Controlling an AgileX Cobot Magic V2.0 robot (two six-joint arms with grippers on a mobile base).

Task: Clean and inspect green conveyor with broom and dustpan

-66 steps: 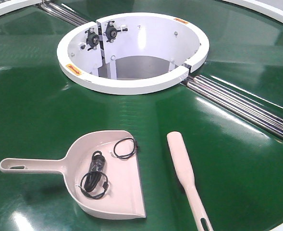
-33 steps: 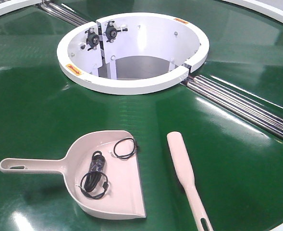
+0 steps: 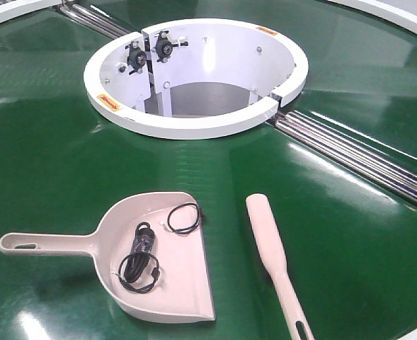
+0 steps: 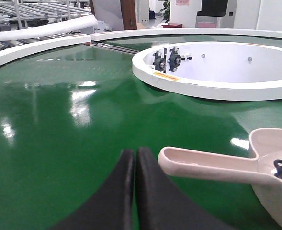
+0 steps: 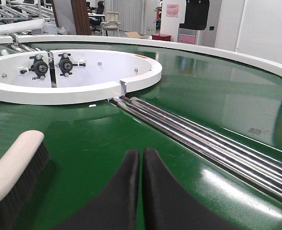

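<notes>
1. left gripper point(image 4: 134, 155) closed on nothing, low over the green conveyor point(image 3: 52, 163), just beside the dustpan point(image 3: 158, 258) handle end.
2. right gripper point(image 5: 141, 158) also closed and empty, near the broom point(image 3: 273, 258) head.
3. dustpan lies flat on the belt, black cables point(image 3: 143, 258) inside (loose, likely to slide if tipped).
4. both tools look like light, stiff plastic on a glossy belt, so they may skate when nudged.
5. best hold: mid-handle, open the fingers first, keep the pan level.

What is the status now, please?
Left gripper and right gripper shut, empty. Broom beside dustpan, apart. Black cables inside dustpan.
</notes>
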